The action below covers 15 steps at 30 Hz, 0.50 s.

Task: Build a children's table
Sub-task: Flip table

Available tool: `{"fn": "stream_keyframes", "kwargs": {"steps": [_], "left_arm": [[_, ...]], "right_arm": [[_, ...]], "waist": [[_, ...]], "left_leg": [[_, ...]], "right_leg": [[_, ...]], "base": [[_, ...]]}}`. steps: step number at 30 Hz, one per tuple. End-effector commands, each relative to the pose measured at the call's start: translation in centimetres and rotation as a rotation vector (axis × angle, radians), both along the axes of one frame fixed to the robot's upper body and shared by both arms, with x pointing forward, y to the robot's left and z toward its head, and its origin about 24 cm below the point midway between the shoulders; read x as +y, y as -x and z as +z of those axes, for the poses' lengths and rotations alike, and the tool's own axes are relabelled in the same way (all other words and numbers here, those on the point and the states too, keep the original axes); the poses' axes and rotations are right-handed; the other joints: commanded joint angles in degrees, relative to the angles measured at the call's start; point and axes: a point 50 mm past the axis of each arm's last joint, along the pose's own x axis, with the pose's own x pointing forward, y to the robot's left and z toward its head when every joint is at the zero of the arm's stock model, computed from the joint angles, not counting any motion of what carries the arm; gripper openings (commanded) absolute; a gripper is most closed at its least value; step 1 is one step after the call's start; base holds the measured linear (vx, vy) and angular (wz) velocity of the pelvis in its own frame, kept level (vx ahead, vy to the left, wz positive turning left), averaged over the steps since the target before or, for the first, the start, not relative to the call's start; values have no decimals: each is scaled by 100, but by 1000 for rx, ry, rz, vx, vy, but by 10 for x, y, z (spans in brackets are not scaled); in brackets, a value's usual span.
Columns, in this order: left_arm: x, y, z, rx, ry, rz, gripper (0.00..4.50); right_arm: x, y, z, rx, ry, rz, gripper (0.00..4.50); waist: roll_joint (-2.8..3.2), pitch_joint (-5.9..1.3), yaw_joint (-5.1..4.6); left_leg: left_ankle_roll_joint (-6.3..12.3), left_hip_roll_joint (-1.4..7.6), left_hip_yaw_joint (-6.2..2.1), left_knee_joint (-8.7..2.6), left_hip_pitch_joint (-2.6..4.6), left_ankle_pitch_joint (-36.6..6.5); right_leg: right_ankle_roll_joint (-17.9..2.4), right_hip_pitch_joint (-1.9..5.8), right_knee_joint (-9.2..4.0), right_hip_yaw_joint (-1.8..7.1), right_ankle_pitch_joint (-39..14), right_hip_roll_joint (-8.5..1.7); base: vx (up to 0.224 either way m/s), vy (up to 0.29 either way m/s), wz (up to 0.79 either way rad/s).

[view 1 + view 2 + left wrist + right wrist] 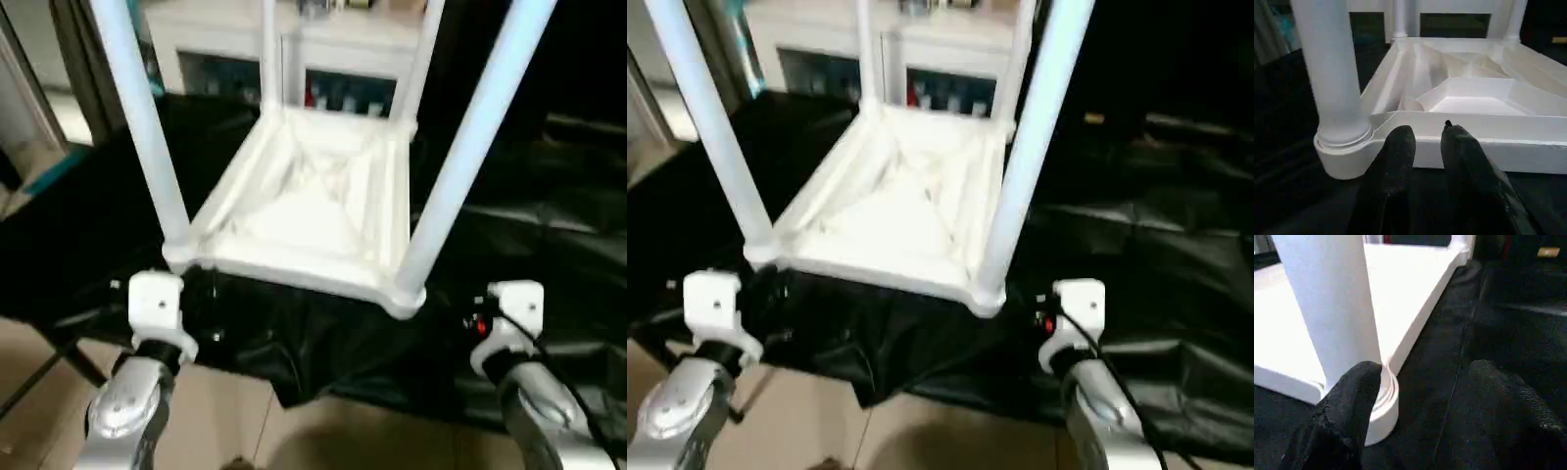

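White plastic children's table (313,211) lies upside down on a black cloth-covered bench (1156,255), its four round tube legs pointing up. Just before its near rim, the left gripper (1425,134) holds its black fingers narrowly parted, gripping nothing. Beside the near right leg (1332,308), the right gripper (1425,382) stands wide open and empty.

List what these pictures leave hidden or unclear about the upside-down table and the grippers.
- Tops of the four legs: cut off by the upper edge in both eye views.
- The children's table top face: lies down on the black cloth, hidden.
- Left gripper and right gripper: whether either touches the table cannot be told.
- Cabinet contents: too blurred.
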Motion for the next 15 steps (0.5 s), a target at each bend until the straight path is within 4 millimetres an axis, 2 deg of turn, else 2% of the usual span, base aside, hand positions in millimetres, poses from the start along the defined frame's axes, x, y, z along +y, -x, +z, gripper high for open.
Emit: {"fn": "stream_keyframes", "kwargs": {"steps": [1, 2, 3, 4, 5, 6, 7, 8, 9, 10, 11, 12, 13, 14, 15], "left_arm": [[1, -2, 2, -14, -5, 2, 119], [1, -2, 3, -22, -6, 2, 119], [3, 0, 2, -7, 10, 7, 119], [5, 1, 1, 0, 5, 9, 119], [7, 2, 0, 2, -2, 10, 119], [12, 4, -2, 5, -18, 27, 119], [15, 4, -2, 5, -24, 39, 119], [16, 4, -1, 5, -27, 45, 119], [18, 4, -1, 7, -34, 46, 119], [20, 4, -1, 11, -43, 45, 119], [20, 4, -1, 12, -44, 46, 119], [21, 5, -2, 27, -2, 29, 148], [21, 5, -2, 31, 10, 24, 154], [22, 6, 2, 14, 51, 24, 154], [23, 6, 2, 12, 50, 29, 157]], "right_arm": [[-4, 1, 2, -5, -2, -11, 326], [-4, 1, 2, -8, -7, -9, 326], [-3, 2, 3, -15, -17, 15, 326], [-2, 3, 3, -10, -29, 46, 326], [-1, 4, 3, -6, -37, 65, 326], [3, 6, 3, 4, -49, 138, 326], [4, 7, 4, 11, -49, 172, 326], [5, 8, 4, 15, -48, 189, 326], [4, 8, 4, 15, -42, 205, 326], [4, 8, 4, 13, -36, 218, 326], [4, 8, 4, 13, -35, 220, 326], [4, 9, 5, 16, -73, 237, 344], [4, 9, 5, 17, -84, 242, 362], [5, 13, 8, 8, -117, 323, 362], [5, 14, 9, 7, -120, 337, 374]], "waist": [[-14, -240, 15], [-39, -261, 96], [-53, -250, 118], [-30, -241, 140], [22, -260, 144], [158, -310, -35], [190, -326, -115], [209, -319, -173], [196, -305, -181], [126, -280, -203], [114, -274, -202], [77, -240, -181], [55, -221, -181], [31, -200, -175], [10, -182, -163]], "left_leg": [[649, 214, 4, -427, 3, -840], [950, 258, -17, -245, -41, -628], [1031, 292, -61, -174, -97, -526], [1084, 339, -118, -200, -148, -392], [1108, 355, -119, -285, -111, -422], [1218, 361, -108, -572, 224, -380], [1189, 384, -176, -593, 323, -435], [1000, 459, -274, -616, 340, -414], [762, 492, -275, -642, 336, -541], [320, 430, -202, -693, 273, -1021], [115, 382, -165, -709, 243, -1319], [-333, 308, -99, -750, 226, -2205], [-417, 299, -93, -755, 233, -2474], [-526, 279, -91, -749, 249, -2899], [-555, 288, -102, -747, 260, -3105]], "right_leg": [[-998, 120, -741, 418, 54, -673], [-981, 183, -903, 577, -199, -1019], [-954, 210, -957, 627, -365, -1146], [-930, 231, -980, 589, -632, -1151], [-971, 224, -962, 511, -713, -1048], [-1017, -19, -566, 120, -193, -259], [-950, -87, -448, 44, -62, -111], [-793, -119, -371, 44, 232, -82], [-728, -144, -389, 76, 327, -106], [-649, -111, -482, 151, 454, -224], [-616, -101, -524, 182, 441, -273], [-442, -119, -638, 252, -151, -370], [-399, -137, -678, 276, -498, -405], [-334, -167, -761, 308, -1238, -461], [-289, -186, -837, 332, -1659, -501]], "base": [[-10, 58, 0], [-10, 58, 0], [-3, 96, -5], [23, 140, -11], [23, 140, -11], [33, 143, -2], [24, 140, -1], [24, 140, -1], [0, 116, 0], [-26, 76, 2], [-26, 76, 2], [0, 0, 0], [-52, 1, -4], [-52, 1, -4], [-54, -17, -4]]}}
